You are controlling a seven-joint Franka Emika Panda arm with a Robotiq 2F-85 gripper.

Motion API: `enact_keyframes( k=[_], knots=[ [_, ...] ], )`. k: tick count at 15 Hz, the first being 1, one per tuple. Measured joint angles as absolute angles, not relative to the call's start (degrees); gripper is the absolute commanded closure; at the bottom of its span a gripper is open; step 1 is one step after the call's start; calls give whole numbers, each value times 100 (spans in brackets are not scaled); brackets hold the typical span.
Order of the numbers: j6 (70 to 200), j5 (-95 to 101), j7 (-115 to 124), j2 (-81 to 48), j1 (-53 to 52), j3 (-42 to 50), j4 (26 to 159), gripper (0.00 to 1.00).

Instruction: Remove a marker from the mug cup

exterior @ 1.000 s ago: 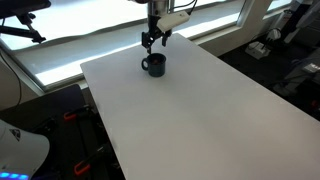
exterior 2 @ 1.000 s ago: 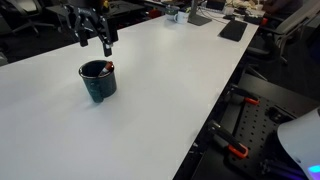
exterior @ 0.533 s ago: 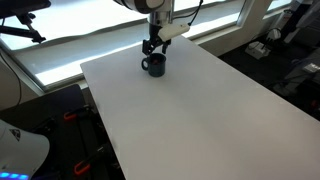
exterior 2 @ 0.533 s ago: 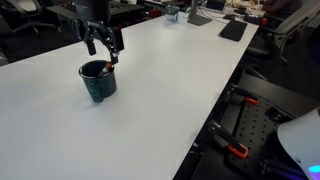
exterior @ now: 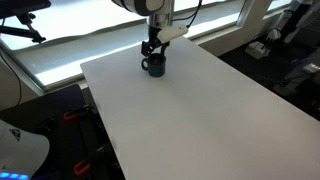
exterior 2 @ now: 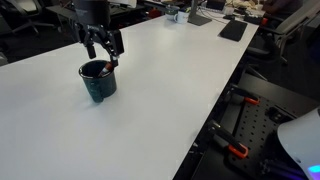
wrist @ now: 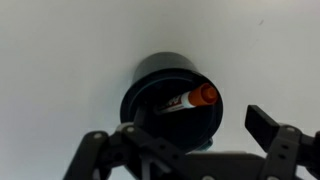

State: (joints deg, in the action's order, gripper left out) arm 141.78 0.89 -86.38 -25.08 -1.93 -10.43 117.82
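A small dark mug cup [exterior: 153, 66] [exterior 2: 98, 80] stands on the white table [exterior: 190, 110] [exterior 2: 160, 90], near its far edge. In the wrist view the mug cup [wrist: 150, 95] is seen from above, and a marker [wrist: 188, 100] with an orange-red cap leans inside against the rim. My gripper [exterior: 152, 47] [exterior 2: 104, 48] [wrist: 190, 135] hangs just above the mug with its fingers spread open and empty. One finger is at the right in the wrist view, the other at the lower left over the mug.
The table top is bare white around the mug. A window ledge [exterior: 70, 45] runs behind the table. Dark items [exterior 2: 232, 30] lie at the table's far end, and dark equipment [exterior 2: 245, 120] stands beside the table edge.
My gripper has come down over the mug in the last second. Since half a second ago it has barely moved. The mug and marker have not moved.
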Motion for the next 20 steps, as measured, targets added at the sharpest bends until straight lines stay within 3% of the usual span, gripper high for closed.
enact_keyframes(
  k=[9,11,13,15,20],
  knots=[
    [14177,75,-8619,-2591,-94,-1062,11782,0],
    [14174,64,-8619,-2623,-69,-1062,11783,4],
    [14170,49,-8619,-2658,-44,-1066,11783,29],
    [14168,36,-8620,-2683,-21,-1083,11782,38],
    [14152,20,-8620,-2693,23,-1141,11783,80]
  ],
)
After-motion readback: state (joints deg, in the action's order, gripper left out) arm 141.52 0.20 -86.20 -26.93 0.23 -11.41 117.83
